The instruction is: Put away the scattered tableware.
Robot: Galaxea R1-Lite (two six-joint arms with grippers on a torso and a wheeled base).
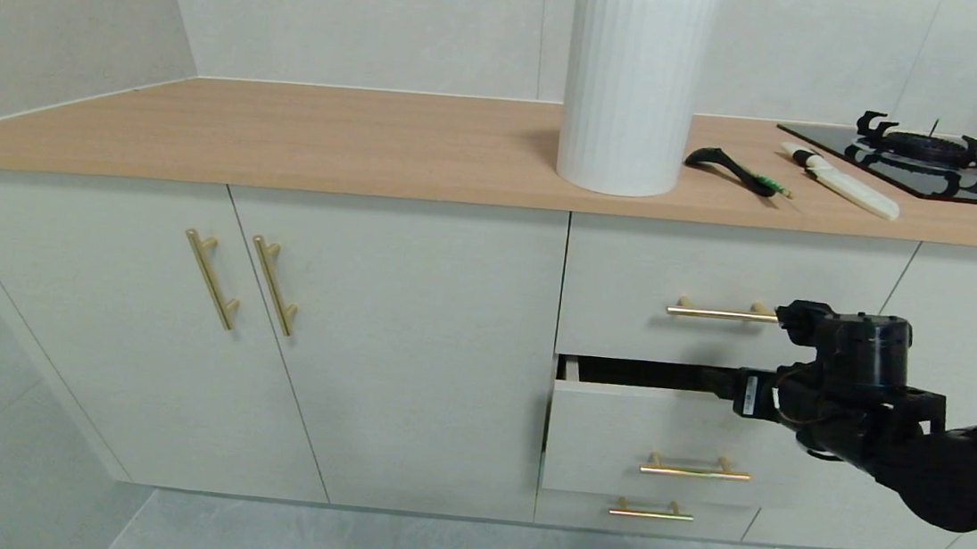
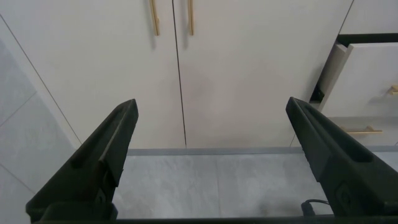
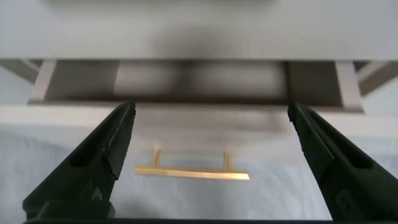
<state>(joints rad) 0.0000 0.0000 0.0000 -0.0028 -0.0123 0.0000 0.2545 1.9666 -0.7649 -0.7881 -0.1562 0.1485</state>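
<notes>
**Tableware on worktop — middle drawer part-open, both grippers empty**

The black utensil (image 1: 736, 171) and white knife (image 1: 838, 180) lie on the worktop (image 1: 287, 134), between the white ribbed container (image 1: 632, 91) and the gas hob (image 1: 939, 161), well apart from both arms. Below them the middle drawer (image 1: 643, 433) stands slightly out. The right gripper (image 1: 711, 381) sits at its top edge, fingers spread wide, holding nothing. The left gripper (image 2: 211, 106) (fingers likewise spread, empty) faces the cabinet doors (image 2: 112, 68). Risk: the gap looks too narrow — an item lowered in now could strike the upper drawer front (image 1: 632, 270). The head view supplies the worktop layout; the right wrist view adds the drawer's shadowed inside and its brass handle (image 3: 191, 173).
</notes>
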